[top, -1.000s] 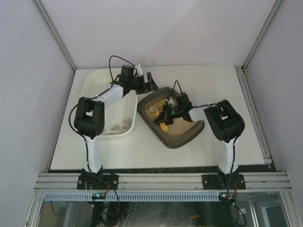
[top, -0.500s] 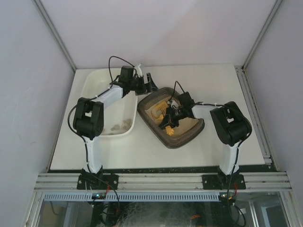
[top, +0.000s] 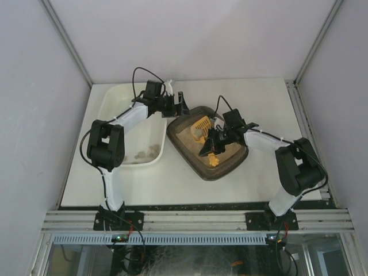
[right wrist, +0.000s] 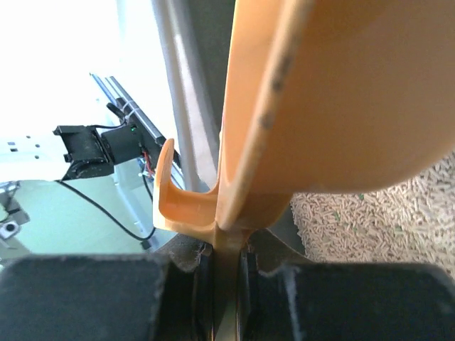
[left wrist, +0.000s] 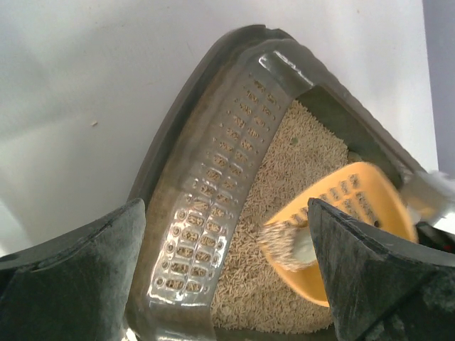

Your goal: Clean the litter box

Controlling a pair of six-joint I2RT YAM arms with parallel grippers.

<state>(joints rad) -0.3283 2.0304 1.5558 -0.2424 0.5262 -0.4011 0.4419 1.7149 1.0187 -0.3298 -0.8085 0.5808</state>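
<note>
The litter box [top: 230,163] is a dark tray of beige litter [left wrist: 284,177] lying askew at mid-table. My right gripper [top: 210,147] is shut on the handle [right wrist: 229,273] of an orange slotted scoop [top: 203,122]. The scoop blade [left wrist: 355,202] is raised over the litter at the box's far end and carries a pale clump [left wrist: 288,245]. My left gripper [top: 179,106] is open and straddles the box's perforated rim [left wrist: 213,170]. One of its fingers [left wrist: 78,284] is outside the wall, and the other sits over the litter beside the scoop.
A white tub [top: 118,95] stands left of the litter box, with a few greyish clumps [top: 146,152] at its near end. The left arm reaches across the tub. Metal frame rails run along the table's right and near edges.
The right arm has stretched out, its elbow swinging right and toward the near edge. The scoop has moved toward the box's far end with a clump on it. The left arm has moved only slightly.
</note>
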